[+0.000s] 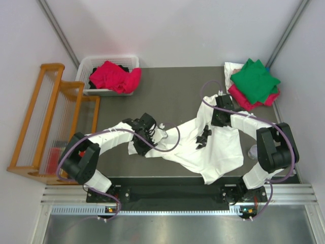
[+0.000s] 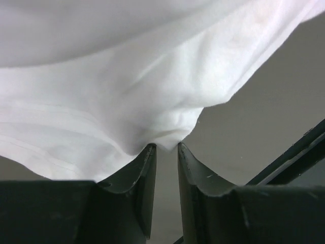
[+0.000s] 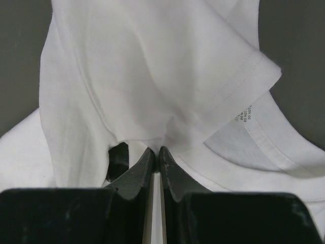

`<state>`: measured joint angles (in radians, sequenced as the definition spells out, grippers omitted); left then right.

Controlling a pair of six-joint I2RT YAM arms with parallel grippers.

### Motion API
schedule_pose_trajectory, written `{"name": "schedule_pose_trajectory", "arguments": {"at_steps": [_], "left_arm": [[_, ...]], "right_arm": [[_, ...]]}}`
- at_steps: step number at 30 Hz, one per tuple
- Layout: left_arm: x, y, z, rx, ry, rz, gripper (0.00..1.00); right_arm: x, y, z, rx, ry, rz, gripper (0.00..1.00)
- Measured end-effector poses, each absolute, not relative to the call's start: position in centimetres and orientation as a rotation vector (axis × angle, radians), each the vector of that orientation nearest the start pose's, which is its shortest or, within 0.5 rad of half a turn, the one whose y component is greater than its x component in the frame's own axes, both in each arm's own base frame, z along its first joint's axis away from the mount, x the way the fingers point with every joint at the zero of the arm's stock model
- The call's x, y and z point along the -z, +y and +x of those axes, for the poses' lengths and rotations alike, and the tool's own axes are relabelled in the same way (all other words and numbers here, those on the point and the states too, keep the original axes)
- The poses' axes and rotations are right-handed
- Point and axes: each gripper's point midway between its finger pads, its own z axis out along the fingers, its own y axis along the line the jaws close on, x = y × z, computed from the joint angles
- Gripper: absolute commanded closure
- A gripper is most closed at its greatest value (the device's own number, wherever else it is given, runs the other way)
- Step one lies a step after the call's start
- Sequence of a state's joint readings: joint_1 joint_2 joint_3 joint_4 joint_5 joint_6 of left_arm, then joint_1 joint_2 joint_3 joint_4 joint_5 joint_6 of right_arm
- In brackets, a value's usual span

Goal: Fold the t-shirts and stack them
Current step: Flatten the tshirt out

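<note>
A large white t-shirt with a small black print lies crumpled across the middle of the dark table. My left gripper is closing on its left edge; in the left wrist view the cloth bunches between the fingertips of that gripper, lifted off the table. My right gripper is shut on the shirt's far right part; in the right wrist view the jaws of that gripper pinch a fold of the shirt near the collar label. A folded green t-shirt lies on a crimson-pink one.
A white slotted basket at the back left holds a crumpled crimson-pink t-shirt. A wooden rack stands off the table's left side. The folded stack sits at the back right corner. Bare table shows behind the shirt.
</note>
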<state>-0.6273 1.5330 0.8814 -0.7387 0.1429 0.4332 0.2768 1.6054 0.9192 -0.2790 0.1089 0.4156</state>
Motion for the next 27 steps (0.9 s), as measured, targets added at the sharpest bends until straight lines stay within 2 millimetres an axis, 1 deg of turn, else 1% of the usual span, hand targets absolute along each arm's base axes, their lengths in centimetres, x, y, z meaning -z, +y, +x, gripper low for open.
{"name": "schedule_pose_trajectory", "arguments": {"at_steps": [2,4,6,8,9,15,22,26,27], "left_arm": [[-2.5,-15.6,20.1,0.241,2.543,1.504,0.71],[-2.4,-15.9,20.4,0.248,2.548,1.497,0.72],[-2.1,-16.0,20.4,0.255,2.560,1.497,0.83],[-1.9,-16.0,20.3,0.259,2.571,1.499,0.97],[-1.9,-16.0,20.2,0.260,2.575,1.495,1.00],[-1.9,-16.0,20.4,0.253,2.569,1.495,1.00],[-2.4,-16.1,21.1,0.229,2.539,1.476,1.00],[-2.5,-15.7,21.6,0.205,2.538,1.455,1.00],[-2.6,-15.5,21.8,0.199,2.539,1.443,1.00]], "right_arm": [[-4.1,9.9,35.5,-0.141,2.524,0.218,0.95],[-4.1,9.9,35.5,-0.142,2.523,0.218,0.95],[-4.1,9.9,35.5,-0.142,2.523,0.217,0.96],[-4.1,9.9,35.5,-0.142,2.524,0.217,0.96],[-4.1,9.9,35.5,-0.142,2.523,0.217,0.96],[-4.1,9.9,35.5,-0.142,2.523,0.217,0.96],[-4.1,9.8,35.5,-0.136,2.523,0.216,0.96],[-4.3,9.8,35.6,-0.133,2.520,0.216,0.96],[-4.4,9.8,35.7,-0.131,2.519,0.216,0.94]]}}
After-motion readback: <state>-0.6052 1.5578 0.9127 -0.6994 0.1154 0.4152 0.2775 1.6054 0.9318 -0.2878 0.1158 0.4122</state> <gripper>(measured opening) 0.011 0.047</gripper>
